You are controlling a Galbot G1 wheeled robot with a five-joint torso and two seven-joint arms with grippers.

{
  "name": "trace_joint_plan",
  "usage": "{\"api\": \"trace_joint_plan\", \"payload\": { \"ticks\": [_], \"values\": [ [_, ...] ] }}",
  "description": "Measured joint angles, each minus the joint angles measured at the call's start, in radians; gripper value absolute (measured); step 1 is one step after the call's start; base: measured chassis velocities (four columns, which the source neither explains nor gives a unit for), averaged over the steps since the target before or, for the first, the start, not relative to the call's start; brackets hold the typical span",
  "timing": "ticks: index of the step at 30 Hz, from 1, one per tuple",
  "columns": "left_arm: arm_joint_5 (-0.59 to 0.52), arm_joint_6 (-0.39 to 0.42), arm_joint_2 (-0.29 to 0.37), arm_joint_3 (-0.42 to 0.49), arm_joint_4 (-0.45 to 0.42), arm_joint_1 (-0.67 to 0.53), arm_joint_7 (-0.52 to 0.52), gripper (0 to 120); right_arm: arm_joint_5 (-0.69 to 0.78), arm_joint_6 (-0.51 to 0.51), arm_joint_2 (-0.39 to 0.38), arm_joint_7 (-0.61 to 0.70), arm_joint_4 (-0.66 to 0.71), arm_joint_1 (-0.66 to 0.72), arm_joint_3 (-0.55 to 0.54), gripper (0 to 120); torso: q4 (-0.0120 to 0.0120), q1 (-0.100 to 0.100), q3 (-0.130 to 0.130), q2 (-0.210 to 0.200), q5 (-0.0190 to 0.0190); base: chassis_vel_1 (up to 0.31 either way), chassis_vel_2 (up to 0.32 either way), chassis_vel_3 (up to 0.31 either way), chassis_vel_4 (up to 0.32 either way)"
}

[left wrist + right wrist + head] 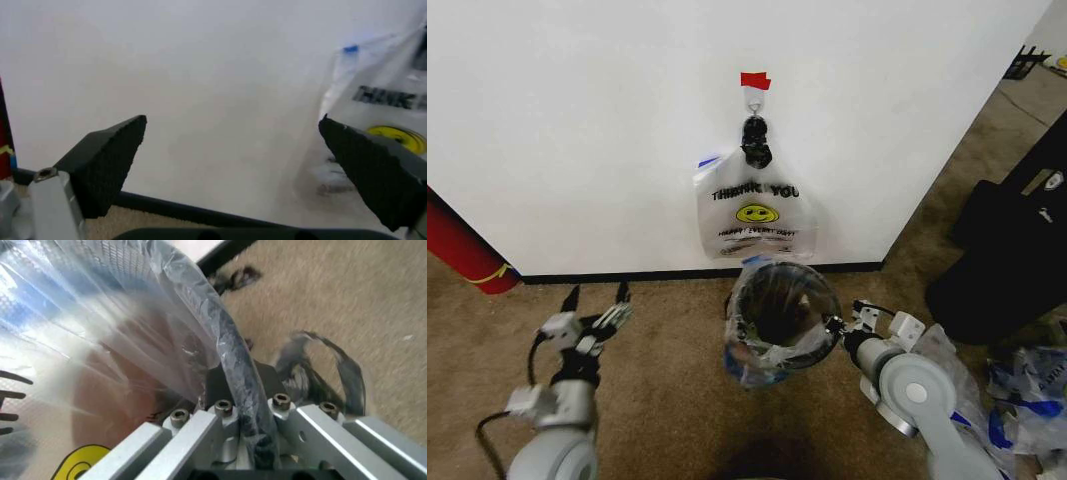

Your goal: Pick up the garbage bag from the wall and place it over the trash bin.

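Translucent smiley-printed garbage bag (772, 345) lining trash bin (779, 290)

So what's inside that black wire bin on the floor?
A translucent plastic bag lines the trash bin, draped over its rim, which the right gripper grips. The bottom is too dark to see.

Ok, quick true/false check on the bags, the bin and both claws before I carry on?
1. A bag hangs from the hook on the wall. True: a garbage bag hangs there.
2. The trash bin has no bag on it. False: plastic already covers its rim.
3. The left claw is open, holding nothing. True.
4. The right claw is far from the bin. False: it is at the bin's rim, closed on the rim and plastic.
5. The bin lies tipped over. False: it stands upright.
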Motion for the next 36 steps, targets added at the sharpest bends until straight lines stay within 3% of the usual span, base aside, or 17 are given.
{"api": "trace_joint_plan", "payload": {
  "ticks": [14,32,36],
  "values": [
    [0.127,-0.022,-0.054,0.058,-0.025,0.028,-0.011,100,-0.092,-0.011,0.057,0.000,-0.062,0.022,-0.038,0,-0.0003,0.000,0.000,0.000,-0.0004,0.000,0.000,0.000,0.000],
    [0.119,-0.020,-0.076,0.083,-0.007,0.026,-0.034,100,-0.144,-0.036,0.072,-0.038,-0.132,0.041,-0.050,0,-0.0002,0.000,0.000,0.000,-0.0005,0.000,0.000,0.000,0.000],
    [0.118,-0.019,-0.087,0.091,-0.005,0.028,-0.036,100,-0.155,-0.038,0.069,-0.062,-0.146,0.047,-0.047,7,0.0000,0.000,0.000,0.000,-0.0004,0.000,0.000,0.000,0.000]
  ]
}}
